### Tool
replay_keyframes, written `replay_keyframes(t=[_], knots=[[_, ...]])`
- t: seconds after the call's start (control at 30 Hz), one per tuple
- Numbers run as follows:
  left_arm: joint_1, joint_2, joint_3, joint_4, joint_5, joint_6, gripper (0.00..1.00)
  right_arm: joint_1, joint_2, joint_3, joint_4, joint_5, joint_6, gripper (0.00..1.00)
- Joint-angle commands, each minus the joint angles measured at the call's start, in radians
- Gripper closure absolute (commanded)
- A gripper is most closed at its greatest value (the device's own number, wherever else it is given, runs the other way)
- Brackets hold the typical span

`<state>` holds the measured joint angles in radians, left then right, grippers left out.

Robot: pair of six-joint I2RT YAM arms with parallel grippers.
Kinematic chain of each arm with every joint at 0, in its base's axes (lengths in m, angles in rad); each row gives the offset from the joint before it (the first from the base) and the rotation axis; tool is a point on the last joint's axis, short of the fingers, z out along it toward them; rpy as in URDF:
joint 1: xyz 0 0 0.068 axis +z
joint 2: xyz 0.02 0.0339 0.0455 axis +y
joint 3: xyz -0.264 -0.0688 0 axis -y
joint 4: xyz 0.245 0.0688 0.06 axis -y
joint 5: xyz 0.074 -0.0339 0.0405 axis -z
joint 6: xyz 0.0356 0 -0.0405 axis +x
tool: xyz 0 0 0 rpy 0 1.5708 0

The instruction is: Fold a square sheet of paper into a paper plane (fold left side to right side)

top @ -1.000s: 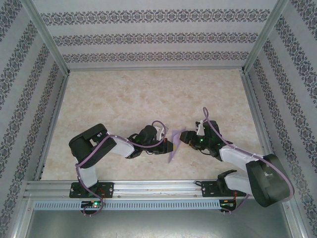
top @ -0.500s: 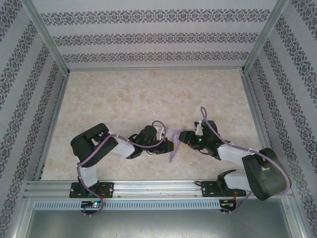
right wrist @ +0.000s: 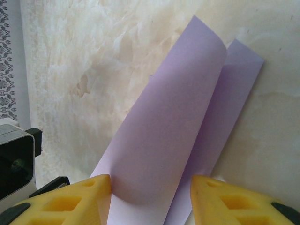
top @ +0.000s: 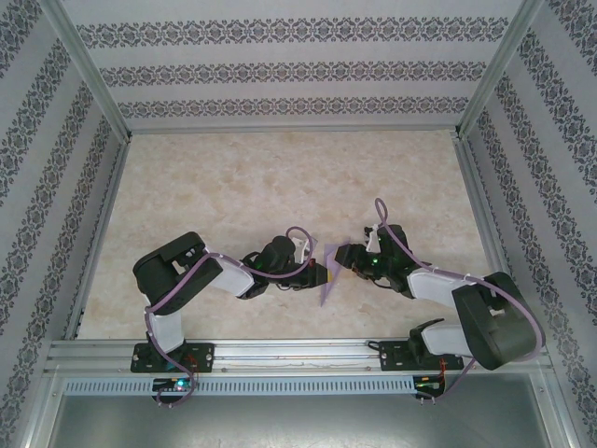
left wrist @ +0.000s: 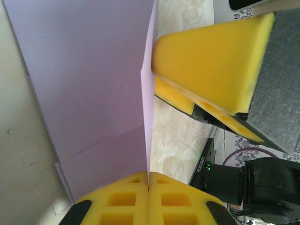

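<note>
The square sheet of paper [top: 326, 284] is lavender, folded and standing partly upright between the two grippers near the table's middle front. My left gripper [left wrist: 149, 179] is shut on the paper's thin edge [left wrist: 93, 79], its yellow pads pressed together. In the top view the left gripper [top: 321, 269] reaches in from the left. The right gripper [right wrist: 150, 183] is open, its yellow fingers [right wrist: 70, 201] straddling the curled upper flap [right wrist: 183, 126], the left finger touching the curl. The right gripper's fingers [left wrist: 211, 61] show against the paper's far side in the left wrist view.
The marble-patterned tabletop [top: 280, 187] stretches behind the arms. Aluminium posts and patterned walls [top: 56, 187] enclose it on three sides. A metal rail [top: 298, 353] carrying both arm bases runs along the near edge.
The right arm's elbow and upper link have swung left and slightly back. Its gripper has crept a little left toward the paper. The left arm and the paper have barely moved.
</note>
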<state>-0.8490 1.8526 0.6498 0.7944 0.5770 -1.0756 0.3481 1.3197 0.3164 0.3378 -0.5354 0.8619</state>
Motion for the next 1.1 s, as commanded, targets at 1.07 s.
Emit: replay_keyframes(t=[1.07], knots=[[0.052,-0.066,0.012,-0.119,0.0,0.073,0.65,0.049,0.161,0.083,-0.102,0.072,-0.075,0.56]])
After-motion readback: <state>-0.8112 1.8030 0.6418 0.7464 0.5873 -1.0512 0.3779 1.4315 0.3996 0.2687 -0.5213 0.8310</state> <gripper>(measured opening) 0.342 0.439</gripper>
